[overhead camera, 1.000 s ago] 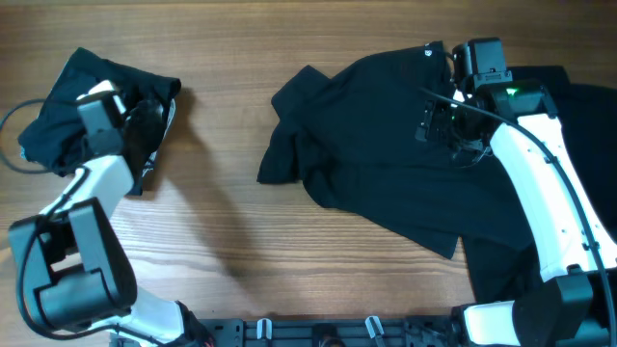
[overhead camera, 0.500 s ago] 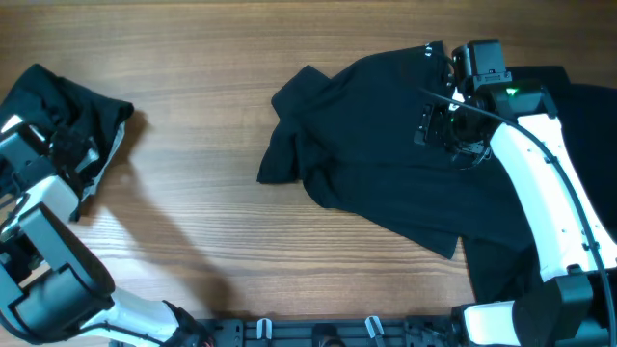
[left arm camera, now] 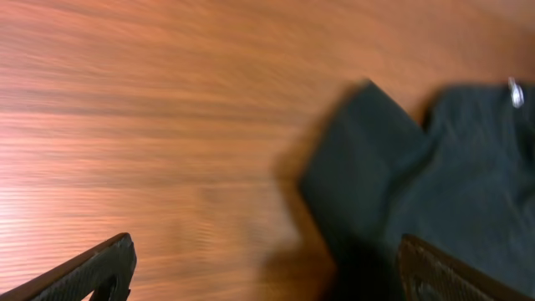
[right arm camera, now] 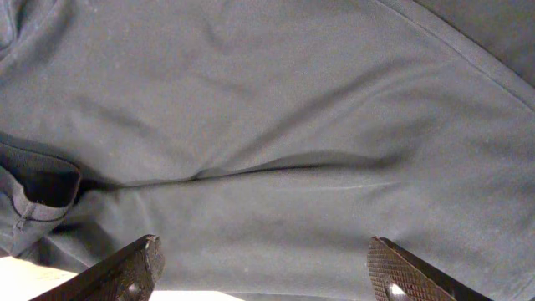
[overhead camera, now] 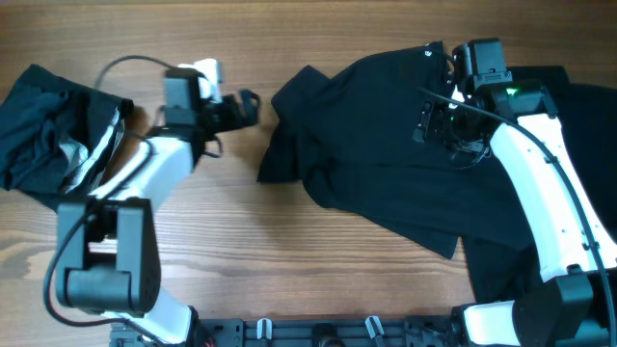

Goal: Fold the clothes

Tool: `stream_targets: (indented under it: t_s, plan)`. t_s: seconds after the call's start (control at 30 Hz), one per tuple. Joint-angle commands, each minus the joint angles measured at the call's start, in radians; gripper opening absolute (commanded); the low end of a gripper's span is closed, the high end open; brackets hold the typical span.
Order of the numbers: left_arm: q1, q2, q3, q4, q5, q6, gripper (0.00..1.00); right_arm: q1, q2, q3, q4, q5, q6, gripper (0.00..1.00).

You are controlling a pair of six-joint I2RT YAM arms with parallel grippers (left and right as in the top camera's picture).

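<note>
— since a moment ago the left gripper (overhead camera: 247, 108) has swung away from the small dark bundle (overhead camera: 48, 135) and come over to the big black shirt (overhead camera: 376, 173). the shirt and the right gripper (overhead camera: 436, 123) have stayed put.
— where is the shirt now?
— it lies crumpled on the right half of the table (overhead camera: 289, 39), not flat yet. one sleeve (overhead camera: 289, 96) sticks out to the left. the left gripper is just beside it, over bare wood.
— are its fingers holding anything?
— no. in the left wrist view they are spread wide with nothing between them. the right gripper is over the top part of the shirt. its fingers are spread wide too, with only cloth below them.
— so what step is this?
— i think the bundle is done and this shirt is just starting. next, i guess, the left gripper has to go down on the sleeve edge and pinch it. then the shirt can be pulled flat before any fold.
— what can't you see well?
— the left wrist picture is blurry. the dark cloth runs off the right edge and under the right arm (overhead camera: 540, 173), so i can't tell if it is one shirt or two things. there is a tiny white speck (left arm camera: 514, 92) on the shirt, and i can't tell what it is.
</note>
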Motion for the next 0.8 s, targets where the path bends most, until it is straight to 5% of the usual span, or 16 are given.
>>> stream_targets:
  t_s: [0.0, 0.2, 0.27, 0.33, 0.37, 0.4, 0.43, 0.5, 0.7, 0.73, 0.77]
  plan:
    - [-0.111, 0.049, 0.008, -0.01, -0.012, 0.002, 1.0, 0.002, 0.0, -0.003, -0.003, -0.016, -0.004, 0.84]
    - [-0.322, 0.157, 0.008, -0.016, -0.014, 0.002, 0.94, 0.003, 0.0, -0.003, -0.008, -0.016, -0.003, 0.84]
    - [-0.345, 0.154, 0.008, -0.056, -0.014, 0.002, 0.63, 0.002, 0.0, -0.003, -0.018, -0.015, -0.003, 0.84]
    - [-0.332, 0.13, 0.008, -0.084, -0.014, 0.002, 0.17, 0.002, 0.0, -0.003, -0.02, -0.011, -0.003, 0.82]
    - [-0.312, 0.105, 0.009, -0.109, -0.014, 0.002, 0.05, 0.002, 0.0, -0.003, -0.021, -0.006, -0.002, 0.81]
    - [-0.287, 0.073, 0.009, -0.145, -0.015, 0.002, 0.04, 0.002, 0.0, -0.003, -0.026, -0.003, 0.0, 0.75]
    - [-0.245, 0.023, 0.009, -0.205, -0.024, 0.002, 0.04, 0.002, 0.0, -0.003, -0.033, -0.004, 0.0, 0.55]
    - [-0.145, -0.095, 0.009, -0.362, -0.105, 0.002, 0.04, 0.002, 0.001, -0.003, -0.045, -0.004, 0.0, 0.36]
    - [0.115, -0.336, 0.009, -0.721, -0.194, -0.025, 0.04, 0.002, 0.007, -0.019, -0.07, -0.004, 0.027, 0.42]
    - [0.153, -0.36, 0.009, -0.772, -0.183, -0.063, 0.21, 0.003, 0.007, -0.029, -0.071, -0.004, 0.026, 0.43]
    - [0.174, -0.373, 0.009, -0.797, -0.142, -0.066, 0.8, 0.003, 0.007, -0.038, -0.071, -0.005, 0.026, 0.48]
